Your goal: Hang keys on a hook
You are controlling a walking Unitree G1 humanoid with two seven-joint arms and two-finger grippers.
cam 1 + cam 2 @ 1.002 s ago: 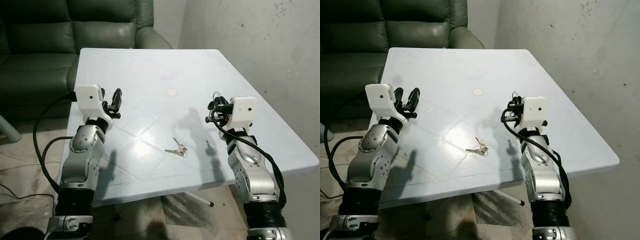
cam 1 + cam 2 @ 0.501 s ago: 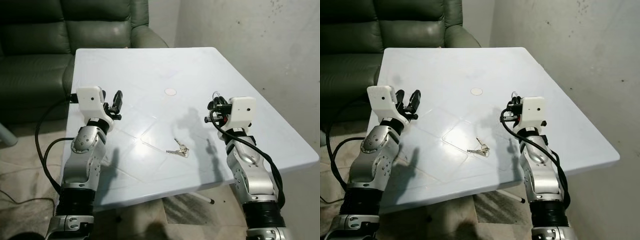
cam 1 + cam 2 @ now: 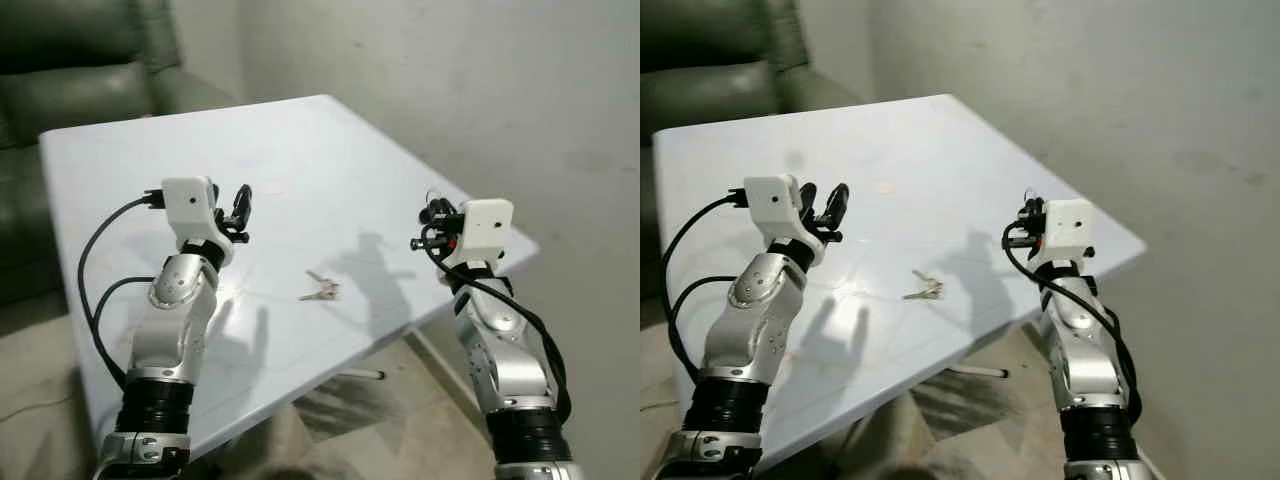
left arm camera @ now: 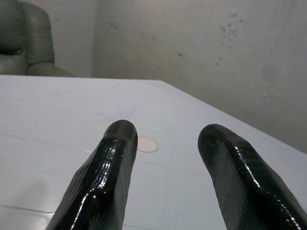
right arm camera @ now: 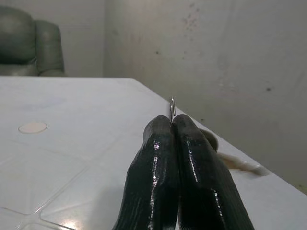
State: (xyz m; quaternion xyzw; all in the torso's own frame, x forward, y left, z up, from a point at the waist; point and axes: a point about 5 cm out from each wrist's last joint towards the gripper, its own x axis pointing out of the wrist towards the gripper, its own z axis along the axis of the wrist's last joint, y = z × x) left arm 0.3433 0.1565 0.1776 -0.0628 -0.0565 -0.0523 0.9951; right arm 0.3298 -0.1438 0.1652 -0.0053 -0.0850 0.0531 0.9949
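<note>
Near mid-frame on the white table (image 3: 120, 170) lie the keys (image 3: 321, 291) — untouched, so we keep our left gripper (image 3: 238, 207) spread, our right gripper (image 3: 428, 222) pinching a thin wire ring (image 5: 172, 108) — maybe the hook.

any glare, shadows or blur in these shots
Left eye view: both arms cast soft dark shadows on the white table either side of the keys; the picture is slightly soft. Left wrist view: glossy highlights run along the left gripper fingers, wall and sofa behind are soft. Right wrist view: the right gripper fingers shine too, with a glare patch low on the table.
</note>
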